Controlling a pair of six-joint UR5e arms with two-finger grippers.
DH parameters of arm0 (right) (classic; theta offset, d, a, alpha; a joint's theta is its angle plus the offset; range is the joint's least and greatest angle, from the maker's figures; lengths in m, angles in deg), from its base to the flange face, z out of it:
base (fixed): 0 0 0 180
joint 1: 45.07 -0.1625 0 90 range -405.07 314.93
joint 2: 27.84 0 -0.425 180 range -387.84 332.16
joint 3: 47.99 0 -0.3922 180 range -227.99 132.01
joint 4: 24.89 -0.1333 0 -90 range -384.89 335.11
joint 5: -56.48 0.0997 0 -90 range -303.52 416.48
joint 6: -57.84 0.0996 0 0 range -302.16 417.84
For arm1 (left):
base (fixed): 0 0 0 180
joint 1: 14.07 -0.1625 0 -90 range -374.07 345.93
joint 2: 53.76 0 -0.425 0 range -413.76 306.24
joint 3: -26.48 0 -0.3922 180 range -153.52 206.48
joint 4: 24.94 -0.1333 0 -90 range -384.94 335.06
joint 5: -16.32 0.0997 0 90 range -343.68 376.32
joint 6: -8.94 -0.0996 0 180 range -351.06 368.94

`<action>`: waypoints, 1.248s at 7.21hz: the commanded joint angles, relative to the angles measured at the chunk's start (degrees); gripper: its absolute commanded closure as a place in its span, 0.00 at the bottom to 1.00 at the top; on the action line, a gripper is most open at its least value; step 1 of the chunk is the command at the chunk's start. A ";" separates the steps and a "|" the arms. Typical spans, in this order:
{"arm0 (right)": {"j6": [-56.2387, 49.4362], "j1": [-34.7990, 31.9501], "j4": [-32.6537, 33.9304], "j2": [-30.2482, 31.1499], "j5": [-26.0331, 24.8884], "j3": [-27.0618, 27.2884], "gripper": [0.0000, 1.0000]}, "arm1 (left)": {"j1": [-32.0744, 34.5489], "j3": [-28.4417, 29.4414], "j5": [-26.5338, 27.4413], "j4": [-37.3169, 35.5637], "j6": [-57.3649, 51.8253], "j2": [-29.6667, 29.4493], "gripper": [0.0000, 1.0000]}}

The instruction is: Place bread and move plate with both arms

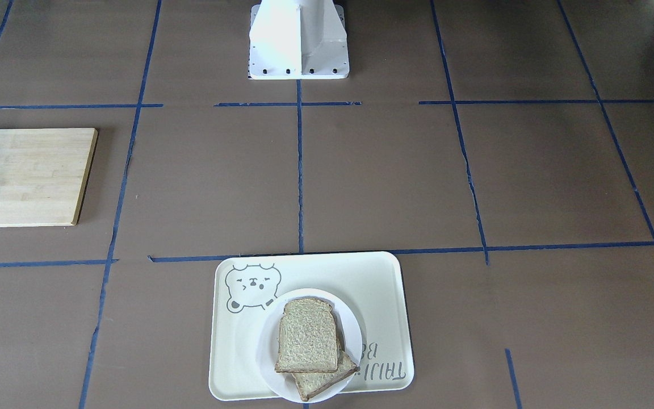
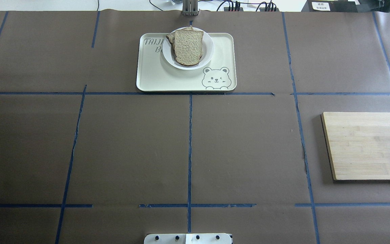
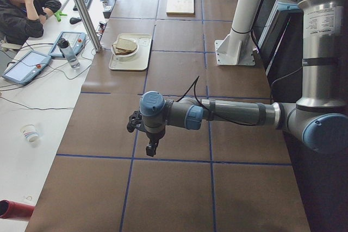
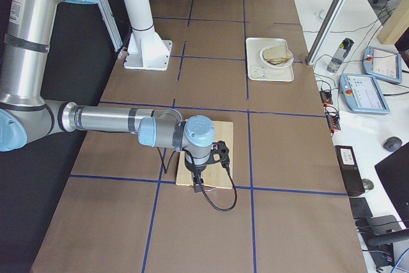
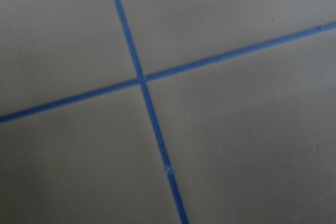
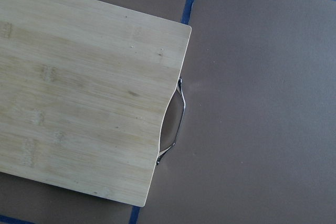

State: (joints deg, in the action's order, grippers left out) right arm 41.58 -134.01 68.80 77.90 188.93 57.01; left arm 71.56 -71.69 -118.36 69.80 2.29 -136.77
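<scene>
Bread: a brown slice (image 1: 307, 335) lies on top of a second slice (image 1: 327, 379), both on the plate.
Plate: the small white plate (image 1: 354, 326) sits on the tray (image 1: 372, 278), at the tray's 12 o'clock side in the overhead view, and slightly overlaps its far rim.
Tray: it lies at the table's 12 o'clock, seen from above, opposite the robot's base.
Board: a bare wooden board (image 2: 367, 145) lies at 3 o'clock, well apart from the tray. The right wrist view shows a metal handle (image 6: 176, 124) on its edge.
Left gripper: it (image 3: 152, 148) hangs over bare table toward 9 o'clock, holding nothing that I can see. Whether its jaws are apart or together, I cannot tell. Its wrist view shows only crossed blue tape.
Right gripper: it (image 4: 198, 187) hangs above the board. I cannot tell how its jaws stand.
Progress: bread is on the plate and the plate is on the tray, with both grippers well away. This could be the start or the finish, and the pictures do not settle which. If it is the start, every step is left.
Writing: grey letters "TAIJI" (image 2: 152, 42) sit at the tray's 10 o'clock corner, with a "B" below; the plate hides the rest.
Drawing: a winking bear (image 2: 216, 78) sits at the tray's 5 o'clock corner.
Arm label: a white sticker (image 3: 321, 20) on the left arm, too small to read.
</scene>
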 commanded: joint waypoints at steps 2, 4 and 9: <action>-0.09 0.00 0.00 0.09 0.09 0.20 0.00 | 2.60 -0.35 -3.22 -5.09 -0.82 1.53 0.00; -0.09 0.00 0.00 0.09 0.09 0.03 0.00 | 3.48 0.69 -2.69 -4.91 -0.39 0.67 0.00; -0.09 0.09 0.00 0.18 0.18 -0.32 0.00 | 3.57 1.93 -2.34 -4.48 -0.65 1.19 0.00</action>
State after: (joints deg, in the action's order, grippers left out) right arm 41.49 -133.99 68.80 78.05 189.08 56.82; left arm 75.17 -70.36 -120.78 65.22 1.79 -135.45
